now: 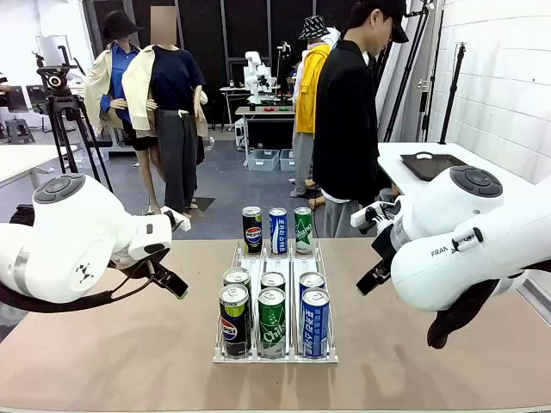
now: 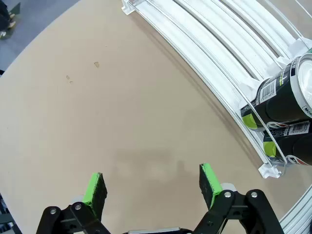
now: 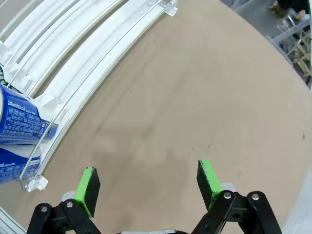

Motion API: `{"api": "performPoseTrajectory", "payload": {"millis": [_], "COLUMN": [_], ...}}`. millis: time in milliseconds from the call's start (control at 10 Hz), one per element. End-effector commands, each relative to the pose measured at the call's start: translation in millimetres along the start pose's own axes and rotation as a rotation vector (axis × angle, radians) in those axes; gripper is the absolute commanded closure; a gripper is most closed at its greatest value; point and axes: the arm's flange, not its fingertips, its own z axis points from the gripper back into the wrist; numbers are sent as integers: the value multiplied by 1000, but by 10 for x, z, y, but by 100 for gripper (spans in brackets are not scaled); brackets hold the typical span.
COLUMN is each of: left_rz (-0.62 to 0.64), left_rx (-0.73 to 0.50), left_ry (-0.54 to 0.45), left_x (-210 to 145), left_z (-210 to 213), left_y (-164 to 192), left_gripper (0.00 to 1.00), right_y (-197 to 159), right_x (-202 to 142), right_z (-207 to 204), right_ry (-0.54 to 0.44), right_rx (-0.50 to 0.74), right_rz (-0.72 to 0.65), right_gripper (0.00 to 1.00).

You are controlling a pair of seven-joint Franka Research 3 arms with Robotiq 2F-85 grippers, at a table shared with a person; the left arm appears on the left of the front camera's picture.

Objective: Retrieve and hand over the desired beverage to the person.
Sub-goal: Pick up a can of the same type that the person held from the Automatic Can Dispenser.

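A white three-lane can rack (image 1: 328,355) stands mid-table. At its near end sit a black cola can (image 1: 233,317), a green can (image 1: 272,319) and a blue can (image 1: 315,320), with a second row right behind them. Three more cans (image 1: 277,230) stand upright at the far end. The person (image 1: 345,129) in a black cardigan stands past the table's far edge, right of centre. My left gripper (image 2: 152,183) hovers open over bare table left of the rack (image 2: 219,58), black cans (image 2: 287,97) off to its side. My right gripper (image 3: 146,183) hangs open right of the rack (image 3: 87,44), near blue cans (image 3: 19,126).
Both white arms flank the rack, the left arm (image 1: 69,241) and the right arm (image 1: 465,241), each with tan tabletop (image 1: 129,361) beneath it. A tripod (image 1: 60,103) stands beyond the far left, and a side table with a black tray (image 1: 430,163) is at the far right.
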Motion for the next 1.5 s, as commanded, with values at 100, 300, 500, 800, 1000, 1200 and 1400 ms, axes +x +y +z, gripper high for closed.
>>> {"api": "performPoseTrajectory", "payload": {"millis": [100, 300, 500, 800, 1000, 1200, 1400], "left_rz": [0, 0, 0, 0, 0, 0, 0], "left_rx": [0, 0, 0, 0, 0, 0, 0], "left_ry": [0, 0, 0, 0, 0, 0, 0], "left_x": [0, 0, 0, 0, 0, 0, 0], "left_z": [0, 0, 0, 0, 0, 0, 0], "left_y": [0, 0, 0, 0, 0, 0, 0], "left_gripper": [0, 0, 0, 0, 0, 0, 0], "right_y": [0, 0, 0, 0, 0, 0, 0], "right_x": [0, 0, 0, 0, 0, 0, 0], "right_z": [0, 0, 0, 0, 0, 0, 0], "right_ry": [0, 0, 0, 0, 0, 0, 0], "right_rx": [0, 0, 0, 0, 0, 0, 0], "right_rz": [0, 0, 0, 0, 0, 0, 0], "right_gripper": [0, 0, 0, 0, 0, 0, 0]}}
